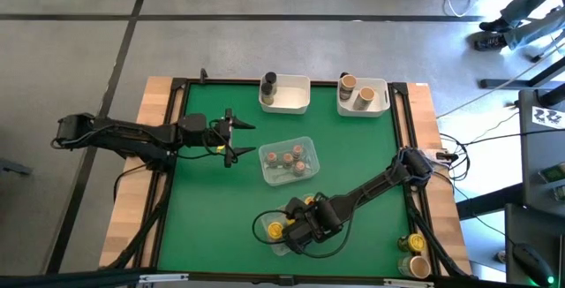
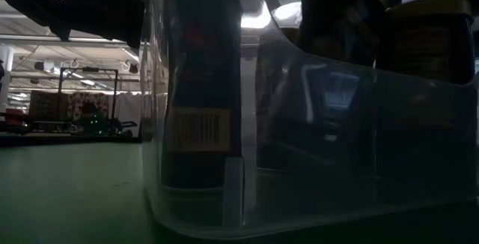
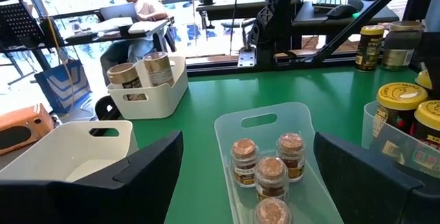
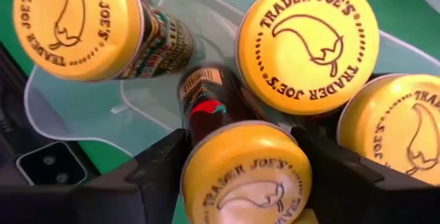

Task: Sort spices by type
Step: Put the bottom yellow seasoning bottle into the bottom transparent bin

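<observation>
A: What do you get from the high view?

B: You see the green surface with the left end effector hanging over its left half, fingers spread and holding nothing. Just beside it, a clear tray holds the reddish-brown-topped jars. At the far edge, one white bin holds the taller dark grey jar and the second white bin holds two tan-lidded jars. Your right end effector sits low over the near clear tray, among the yellow-lidded jars.

A: And the low view?

B: You are looking through that tray's clear wall; a dark jar with a barcode label stands right against it.

A: Left wrist view?

B: Your left fingers stand wide apart, framing the reddish-brown-topped jars in their tray, with the tan-lidded pair in the bin beyond. A person sits at a desk in the room behind.

A: Right wrist view?

B: Your right fingers flank one yellow-lidded jar, one on each side of its lid. Whether they pinch it or only bracket it, you cannot tell. Three more yellow lids crowd around it.
</observation>
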